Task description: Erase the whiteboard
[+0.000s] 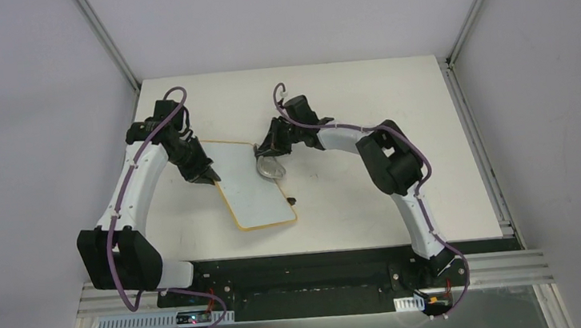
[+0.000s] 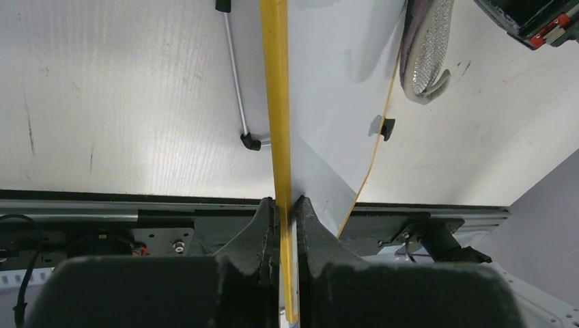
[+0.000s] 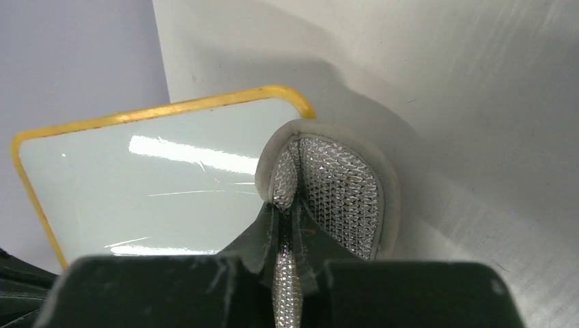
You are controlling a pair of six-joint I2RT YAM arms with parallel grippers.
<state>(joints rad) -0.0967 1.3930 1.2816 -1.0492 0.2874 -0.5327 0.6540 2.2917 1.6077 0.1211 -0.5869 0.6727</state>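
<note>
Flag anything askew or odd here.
The whiteboard lies skewed to the table edges, its left rim clamped in the left gripper. The right gripper pinches a grey mesh pad at its far corner.

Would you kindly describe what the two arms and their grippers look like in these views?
Both the left arm and right arm have white link shells with bulky black joint housings. A thin purple cable runs along each, looping free near wrist and base. The left gripper and right gripper are black, with matte, tapered fingers.
</note>
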